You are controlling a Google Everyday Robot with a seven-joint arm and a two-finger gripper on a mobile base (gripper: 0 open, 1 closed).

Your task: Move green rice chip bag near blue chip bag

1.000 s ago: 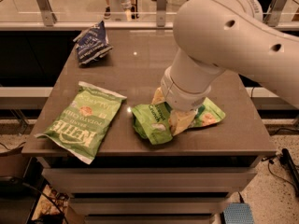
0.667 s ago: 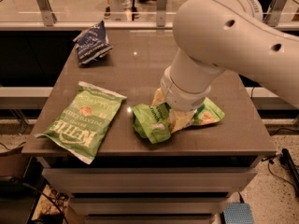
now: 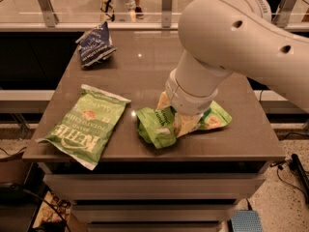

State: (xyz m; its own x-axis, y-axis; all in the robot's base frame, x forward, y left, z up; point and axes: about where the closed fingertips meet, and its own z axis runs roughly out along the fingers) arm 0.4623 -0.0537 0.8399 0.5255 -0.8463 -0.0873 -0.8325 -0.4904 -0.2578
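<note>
Table [image 3: 241, 144] seen from its near edge, clock directions taken from the table's middle. At about 8 o'clock, near the front left corner: a flat light green Kettle bag [image 3: 84, 129], lying apart from everything else and not part of the job. At about 5 o'clock, just front of centre: the green rice chip bag [image 3: 154, 127], crumpled, resting on the tabletop. The gripper [image 3: 183, 119] is down on the middle of this bag, with the big white arm [image 3: 231, 37] coming in from 2 o'clock and covering it from above. The gripper is closed on the bag. At about 11 o'clock, far left corner: the blue chip bag [image 3: 95, 45], propped up and alone. Judgement: the task is at its pick-up stage. The green rice chip bag sits well apart from the blue chip bag, so the whole carry towards 11 o'clock and the set-down beside it are not yet done.
</note>
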